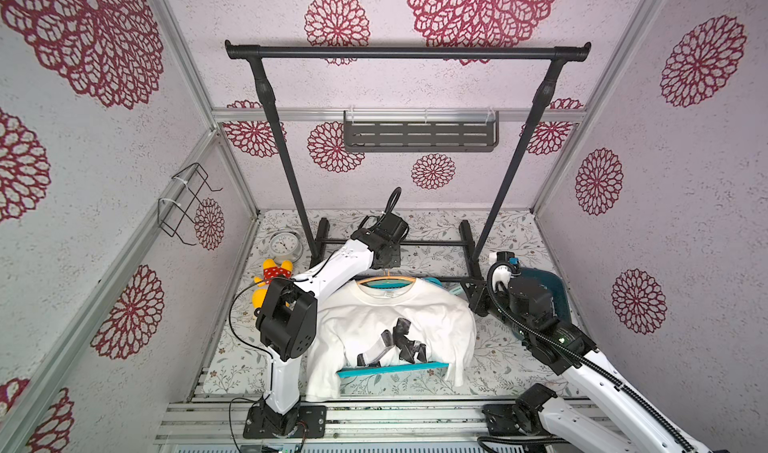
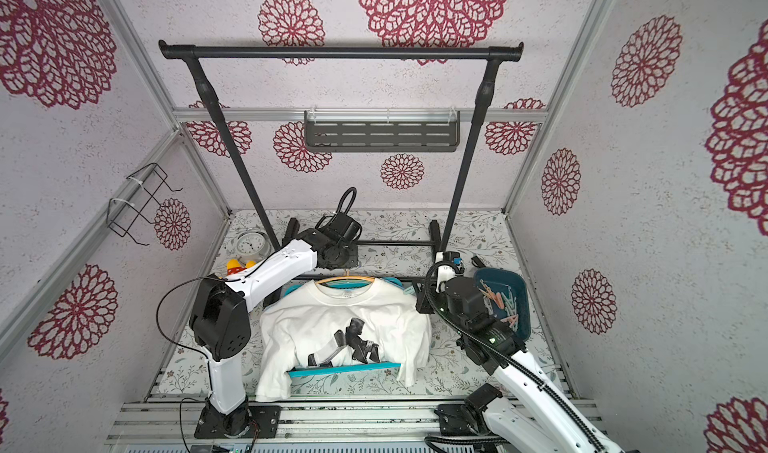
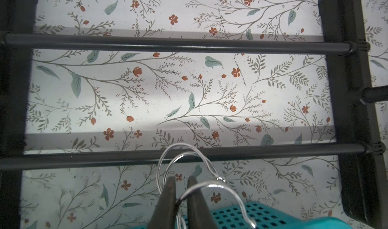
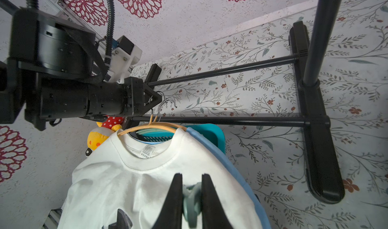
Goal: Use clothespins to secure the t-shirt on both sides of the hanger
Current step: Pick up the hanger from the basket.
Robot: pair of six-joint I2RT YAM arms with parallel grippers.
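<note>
A white t-shirt (image 1: 390, 318) (image 2: 345, 318) with a dark print lies over a teal basket (image 1: 395, 368), on an orange hanger (image 1: 384, 279) (image 4: 147, 127) at its collar. In the left wrist view my left gripper (image 3: 181, 178) is closing on a silver hanger hook (image 3: 210, 186), with other hooks looping beside it. My right gripper (image 4: 190, 175) hangs over the shirt's (image 4: 147, 175) right shoulder, shut on a mint green clothespin (image 4: 192, 198). More clothespins (image 2: 498, 301) lie in a dark teal bin (image 2: 519, 301) at the right.
A black garment rack (image 1: 407, 52) stands behind the shirt; its base bars (image 3: 168, 43) run just beyond the hooks. A clock (image 1: 284, 243) and a yellow plush toy (image 1: 270, 276) sit at the back left. A grey shelf (image 1: 419, 135) hangs on the rear wall.
</note>
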